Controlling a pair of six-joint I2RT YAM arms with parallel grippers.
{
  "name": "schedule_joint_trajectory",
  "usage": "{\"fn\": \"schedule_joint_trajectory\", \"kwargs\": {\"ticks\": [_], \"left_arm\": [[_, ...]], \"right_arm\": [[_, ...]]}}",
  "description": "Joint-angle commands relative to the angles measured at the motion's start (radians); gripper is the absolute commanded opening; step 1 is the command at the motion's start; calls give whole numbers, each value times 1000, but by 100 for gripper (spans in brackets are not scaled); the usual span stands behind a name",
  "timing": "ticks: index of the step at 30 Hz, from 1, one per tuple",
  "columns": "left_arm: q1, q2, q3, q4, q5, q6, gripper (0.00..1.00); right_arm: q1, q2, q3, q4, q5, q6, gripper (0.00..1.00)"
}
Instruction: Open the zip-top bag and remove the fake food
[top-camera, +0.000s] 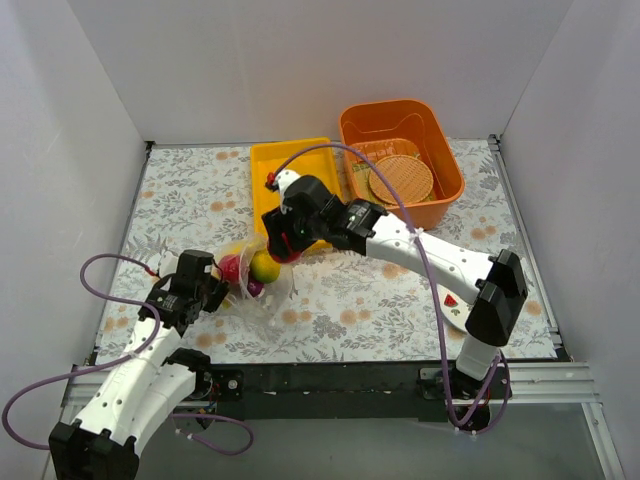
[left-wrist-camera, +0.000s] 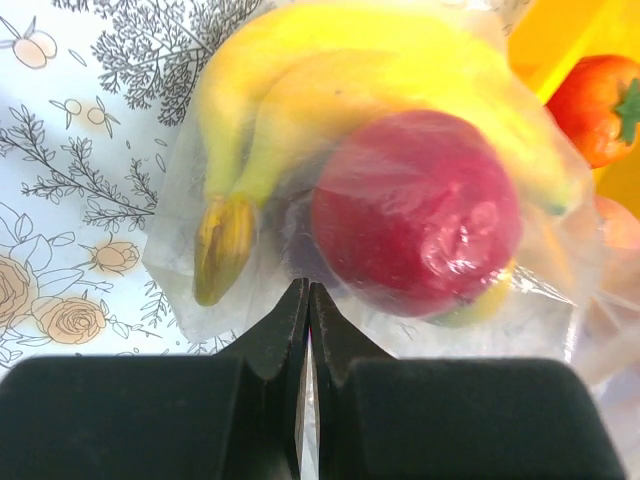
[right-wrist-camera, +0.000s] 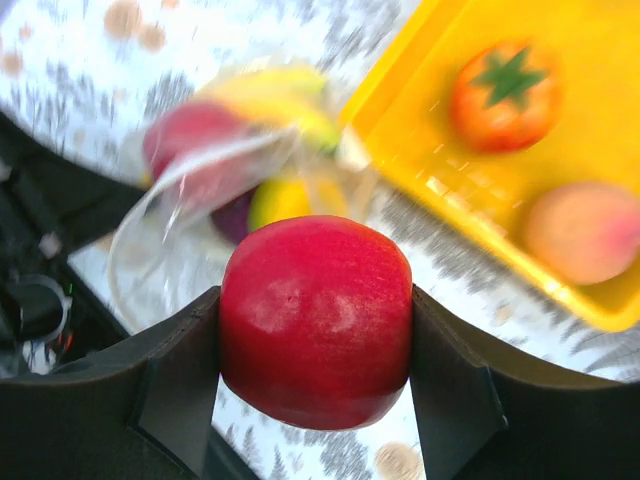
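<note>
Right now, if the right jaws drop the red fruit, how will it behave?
The red fruit looks round, so it would probably roll. Its glossy skin suggests it may slip. It likely stays rigid: the jaws leave no dent.

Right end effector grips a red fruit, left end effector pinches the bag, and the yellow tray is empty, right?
No: the yellow tray is not empty. The right wrist view shows a tomato and a peach piece in it. The rest holds: red fruit gripped, bag pinched.
</note>
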Motion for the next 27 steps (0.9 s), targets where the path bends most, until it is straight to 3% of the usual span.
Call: {"fn": "schedule_joint_trajectory", "kwargs": {"ticks": [1, 13, 15, 18, 19, 22, 27], "left_arm": [[7, -26, 68, -55, -69, 24, 0], [7, -58, 166, -63, -64, 129, 9], [7, -66, 183, -59, -64, 148, 13], [7, -64, 203, -30, -32, 197, 18], [7, -64, 201, -9, -23, 214, 22], [7, -54, 201, 22, -20, 237, 29], [7, -17, 209, 80, -23, 272, 42]], "right_arm": [[-112, 51, 124, 5, 26, -57, 22], [-293, 448, 418, 107, 135, -88, 27], [-307, 482, 452, 111, 157, -86, 34], [-331, 516, 475, 126, 174, -79, 52], [-337, 527, 481, 130, 163, -79, 63], [-341, 547, 498, 106, 141, -82, 79], [-341, 498, 475, 81, 100, -86, 93]]}}
